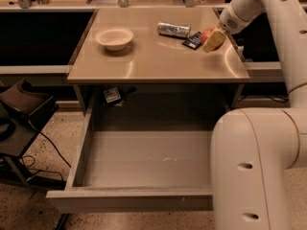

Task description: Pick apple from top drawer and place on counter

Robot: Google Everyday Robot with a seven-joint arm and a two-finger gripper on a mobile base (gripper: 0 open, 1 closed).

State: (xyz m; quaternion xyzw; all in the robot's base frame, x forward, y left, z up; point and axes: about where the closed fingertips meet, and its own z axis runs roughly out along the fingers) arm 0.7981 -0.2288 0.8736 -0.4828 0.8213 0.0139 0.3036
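Note:
The top drawer (144, 159) is pulled wide open below the counter (153, 61); its grey floor holds nothing. My gripper (212, 39) is at the counter's right side, low over the surface, shut on the red-orange apple (206, 33). A pale yellowish finger covers most of the apple, so only its left red edge shows. I cannot tell whether the apple touches the counter.
On the counter stand a pale bowl (114, 37), a lying silver can (173, 29) and a dark packet (194, 40) right beside the apple. My white arm body (256, 169) covers the drawer's right front. A black chair (21, 109) stands at the left.

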